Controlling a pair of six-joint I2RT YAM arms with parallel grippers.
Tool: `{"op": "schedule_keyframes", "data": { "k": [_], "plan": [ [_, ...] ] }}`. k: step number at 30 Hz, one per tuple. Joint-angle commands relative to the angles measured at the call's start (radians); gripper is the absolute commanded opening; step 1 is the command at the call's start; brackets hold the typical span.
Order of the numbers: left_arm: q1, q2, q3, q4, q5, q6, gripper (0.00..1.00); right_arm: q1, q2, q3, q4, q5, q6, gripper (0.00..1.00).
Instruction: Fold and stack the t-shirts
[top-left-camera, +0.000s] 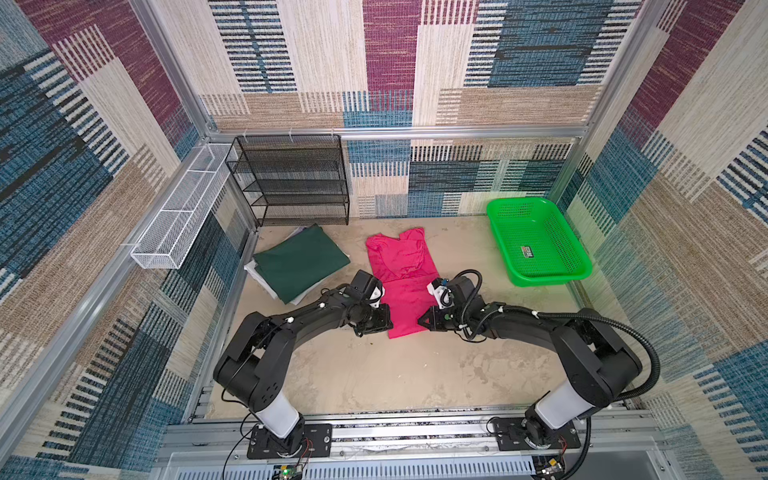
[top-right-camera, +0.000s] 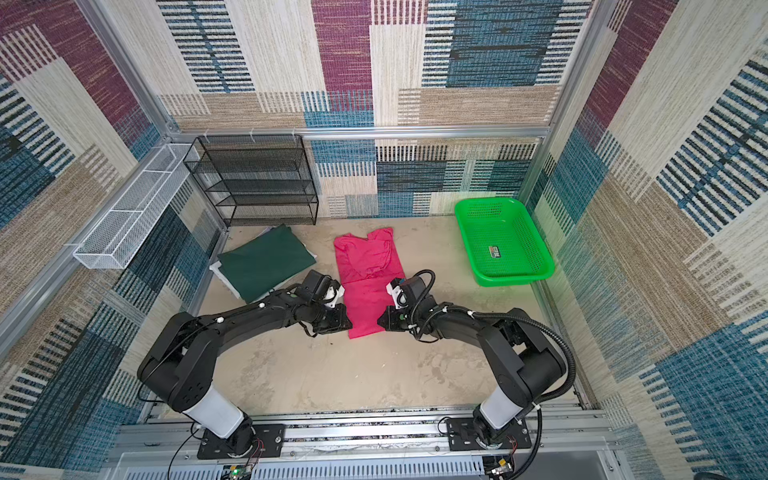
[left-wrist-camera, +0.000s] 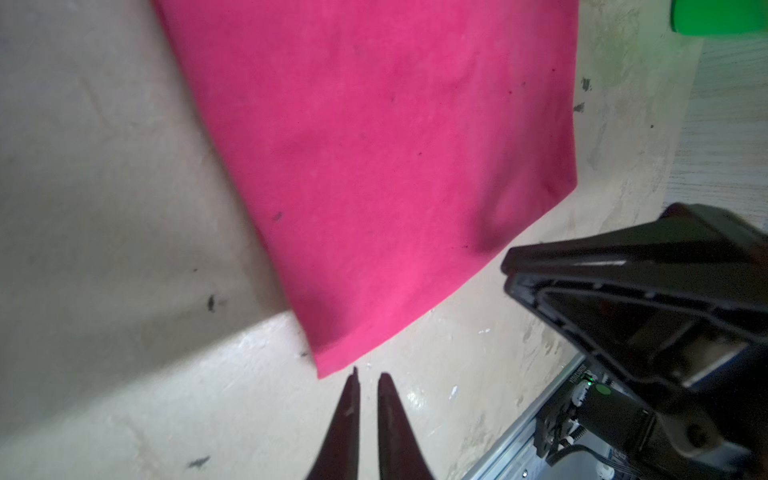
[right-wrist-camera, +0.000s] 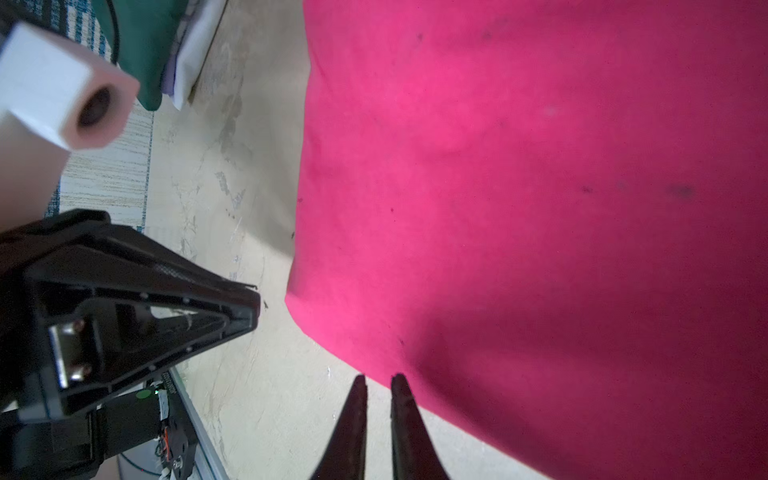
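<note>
Left fingers stood all but closed, with a thin slit between them and nothing gripped. In the left wrist view their tips lay just beside a hem corner of the pink shirt, not on it. Right fingers were likewise drawn together on nothing, with their tips at the hem edge of the same shirt. Whether they touched the cloth could not be told.

In both top views the pink shirt lay flat at the centre of the worktop as a long strip running up the frame. Its upper half was creased, with cloth folded over it, and its lower half was smooth. The two pairs of fingers flanked the lower end, left at the left edge and right at the right edge, pointing toward each other.

Left of centre, the green shirt lay folded on top of white shirts, whose edges showed beneath it. A basket sat at the right, well apart from the pink shirt, with a small label on its floor. A black rack stood at upper left against the back wall, and a white wire tray hung beside it on the side wall.
</note>
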Motion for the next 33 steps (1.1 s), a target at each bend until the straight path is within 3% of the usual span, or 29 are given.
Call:
{"op": "schedule_keyframes", "data": {
  "k": [1, 11, 21, 33],
  "plan": [
    [-0.006, 0.047, 0.031, 0.057, 0.016, -0.023, 0.13, 0.004, 0.015, -0.028, 0.069, -0.011, 0.035, 0.15],
    [-0.010, 0.095, -0.027, -0.009, -0.028, -0.025, 0.12, 0.003, 0.055, -0.081, 0.093, -0.008, 0.045, 0.15],
    [-0.010, 0.071, -0.065, -0.037, -0.054, -0.013, 0.12, 0.004, -0.055, -0.019, -0.005, 0.049, 0.028, 0.16],
    [-0.009, 0.048, -0.062, -0.077, -0.082, 0.005, 0.12, 0.003, 0.049, -0.062, 0.013, 0.052, 0.022, 0.15]
  ]
}}
